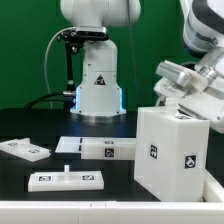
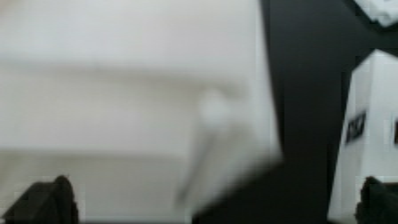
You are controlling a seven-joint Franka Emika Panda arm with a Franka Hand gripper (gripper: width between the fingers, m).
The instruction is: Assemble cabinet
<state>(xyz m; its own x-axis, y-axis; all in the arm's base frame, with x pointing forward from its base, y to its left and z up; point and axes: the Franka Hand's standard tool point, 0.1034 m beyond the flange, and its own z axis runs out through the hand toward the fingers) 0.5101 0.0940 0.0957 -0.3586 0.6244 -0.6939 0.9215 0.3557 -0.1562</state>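
From the exterior view I see the cabinet [image 1: 172, 150] standing upright on the black table [image 1: 120, 172] at the exterior view's right, with a tag on each of its two visible faces; the gripper [image 1: 170, 90] hangs just behind it, though I cannot make out the fingers from here; the white robot base [image 1: 98, 88] sits behind, well apart; a flat tagged panel [image 1: 22, 148] lies at the exterior view's left, and a second tagged panel [image 1: 65, 180] lies nearer the camera. In the wrist view the picture is badly blurred; the two dark fingertips [image 2: 50, 200] stand wide apart, clamped on nothing; a close white surface [image 2: 125, 100] fills much of the frame, and I cannot tell whether they touch it.
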